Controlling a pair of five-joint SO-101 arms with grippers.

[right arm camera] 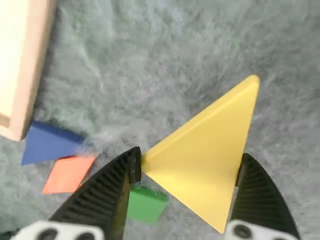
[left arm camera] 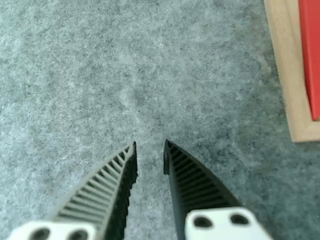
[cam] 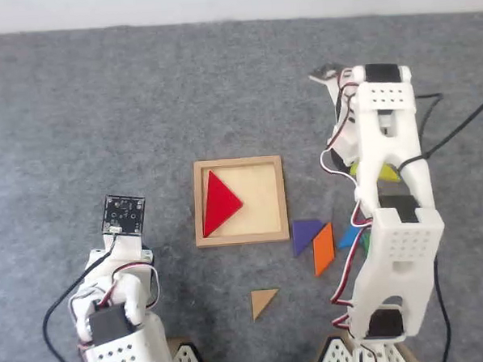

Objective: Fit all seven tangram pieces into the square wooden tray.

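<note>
right end effector (right arm camera: 190, 156) clamps the yellow triangle (right arm camera: 210, 150) across its edges, apparently to carry it to the square wooden tray (cam: 238, 162), where one red triangle (cam: 218, 202) lies (the orange piece (cam: 324, 248) and others wait on the desk (cam: 100, 115)). left end effector (left arm camera: 150, 145) hangs slightly parted, empty, just beside the tray.

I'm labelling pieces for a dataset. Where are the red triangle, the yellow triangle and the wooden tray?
red triangle (cam: 218, 202), high view, middle of its face.
yellow triangle (right arm camera: 206, 159), right wrist view, middle of its face.
wooden tray (cam: 236, 162), high view, rim strip nearest the picture's top.
</note>
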